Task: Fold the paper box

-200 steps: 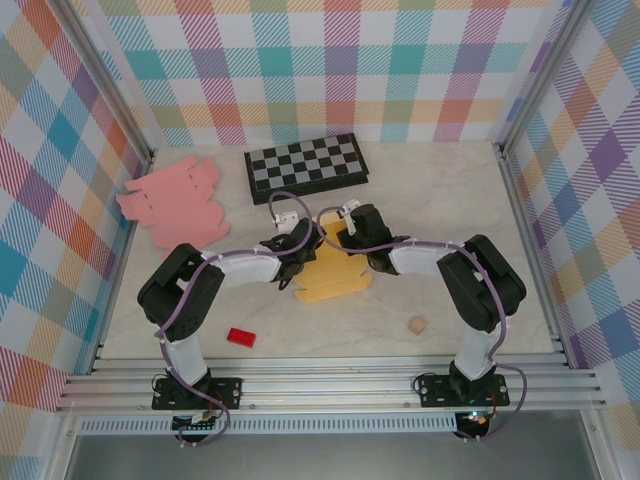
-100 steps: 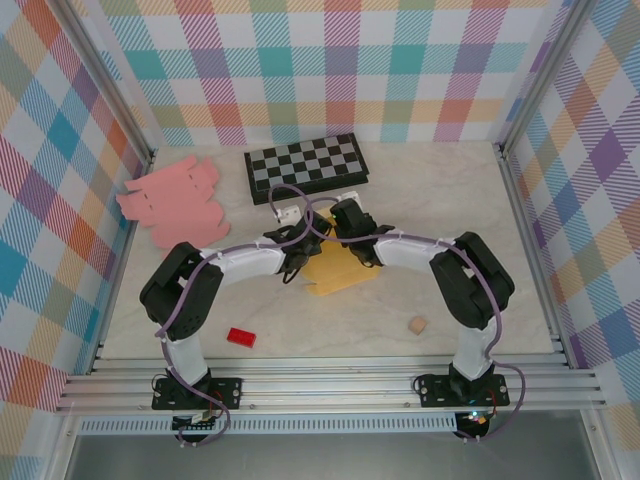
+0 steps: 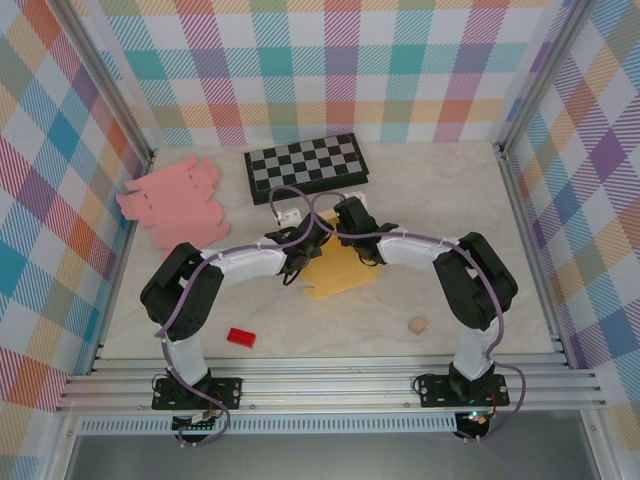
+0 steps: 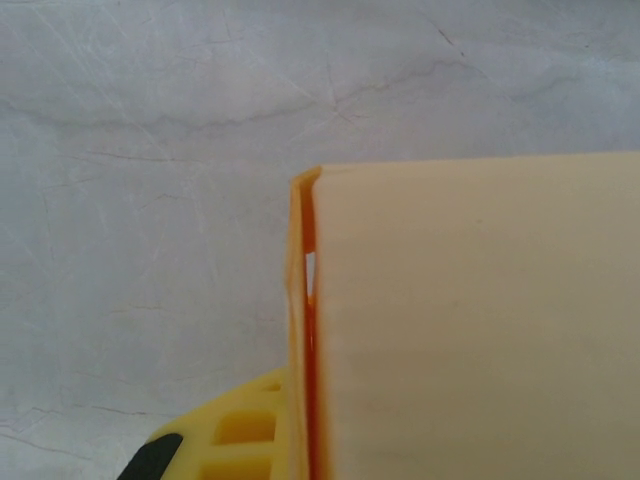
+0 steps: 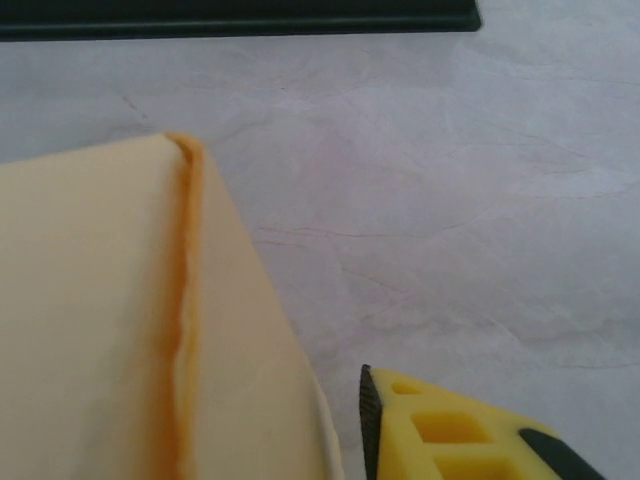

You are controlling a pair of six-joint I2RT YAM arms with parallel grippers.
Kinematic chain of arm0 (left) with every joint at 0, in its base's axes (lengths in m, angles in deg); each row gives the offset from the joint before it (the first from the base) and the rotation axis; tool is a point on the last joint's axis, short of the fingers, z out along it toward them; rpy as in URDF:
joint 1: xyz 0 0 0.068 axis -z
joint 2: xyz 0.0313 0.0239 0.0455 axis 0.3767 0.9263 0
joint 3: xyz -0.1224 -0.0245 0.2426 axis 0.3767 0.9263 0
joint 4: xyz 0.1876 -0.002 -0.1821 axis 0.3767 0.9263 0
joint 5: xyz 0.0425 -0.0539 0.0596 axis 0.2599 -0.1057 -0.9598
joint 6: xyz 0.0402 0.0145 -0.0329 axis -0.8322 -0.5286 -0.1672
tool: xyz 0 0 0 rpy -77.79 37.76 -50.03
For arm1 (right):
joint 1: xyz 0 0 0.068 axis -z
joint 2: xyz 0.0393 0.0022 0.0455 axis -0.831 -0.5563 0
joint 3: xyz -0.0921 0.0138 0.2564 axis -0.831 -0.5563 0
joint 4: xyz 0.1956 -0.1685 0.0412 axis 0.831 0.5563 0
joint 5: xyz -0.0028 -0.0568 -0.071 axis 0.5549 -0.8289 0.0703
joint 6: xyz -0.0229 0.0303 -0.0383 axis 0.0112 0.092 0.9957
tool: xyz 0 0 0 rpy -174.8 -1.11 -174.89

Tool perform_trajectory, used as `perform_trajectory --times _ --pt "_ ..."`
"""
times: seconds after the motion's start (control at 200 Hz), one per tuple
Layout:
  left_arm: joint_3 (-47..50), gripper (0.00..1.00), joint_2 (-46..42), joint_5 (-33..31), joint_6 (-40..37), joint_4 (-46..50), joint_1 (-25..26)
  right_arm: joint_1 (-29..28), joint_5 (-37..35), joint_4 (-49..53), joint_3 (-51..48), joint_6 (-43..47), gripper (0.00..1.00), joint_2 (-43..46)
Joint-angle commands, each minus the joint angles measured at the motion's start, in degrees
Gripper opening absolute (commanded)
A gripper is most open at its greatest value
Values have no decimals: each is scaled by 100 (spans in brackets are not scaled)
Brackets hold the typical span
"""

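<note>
The paper box (image 3: 338,272) is a pale yellow cardboard blank, partly folded, lying mid-table between the two arms. My left gripper (image 3: 300,252) is at its left edge and shut on it. In the left wrist view a doubled panel (image 4: 470,320) is pinched edge-on at my left gripper (image 4: 305,445), and one yellow finger (image 4: 235,440) shows to its left. My right gripper (image 3: 350,232) is at the box's right edge. In the right wrist view a raised flap (image 5: 120,320) lies inside my right gripper (image 5: 320,440). Its right finger (image 5: 450,430) stands a small gap off the flap, and the other finger is hidden.
A folded checkerboard (image 3: 305,165) lies at the back. A stack of pink cardboard blanks (image 3: 175,200) sits at the back left. A red block (image 3: 240,337) and a small tan cube (image 3: 417,325) lie near the front. Aluminium rails edge the table.
The box has been drawn into a narrower, more folded shape and shifted slightly. The right gripper moved a little toward the far side and is still moving; the left gripper hardly moved.
</note>
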Motion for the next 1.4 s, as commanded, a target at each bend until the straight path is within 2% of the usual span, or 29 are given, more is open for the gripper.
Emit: perform_trajectory --times 0.0,0.305,0.52,0.59,0.675,0.805,0.9,1.08,1.3,1.4 --pt "-125 5 23 -189 74 183 -12 24 836 -616 -98 93 37 380" --pt "-74 6 0 -311 37 180 -19 25 1177 -574 -659 301 47 1129" --pt "-20 6 -90 -347 -47 183 -27 47 1153 -203 -1258 508 47 2292" --pt "-27 6 -108 -335 -64 182 -27 99 804 336 -1216 55 56 2578" --pt "-53 6 -117 -286 -55 182 -28 281 1315 366 -1289 419 56 2685" --pt "-147 6 -82 -221 -4 447 -34 420 1992 -301 -1549 1156 56 2503" --pt "-144 6 -98 -160 22 474 -32 500 2160 -789 -1623 1451 56 2229" --pt "-152 6 -147 -31 71 520 -30 552 2434 -1097 -1386 1861 56 1556" --pt "-178 6 -189 56 69 531 -28 552 1774 -1339 -1096 1799 49 954" --pt "-178 6 -182 124 85 519 -28 552 1715 -1433 -953 1742 48 742"
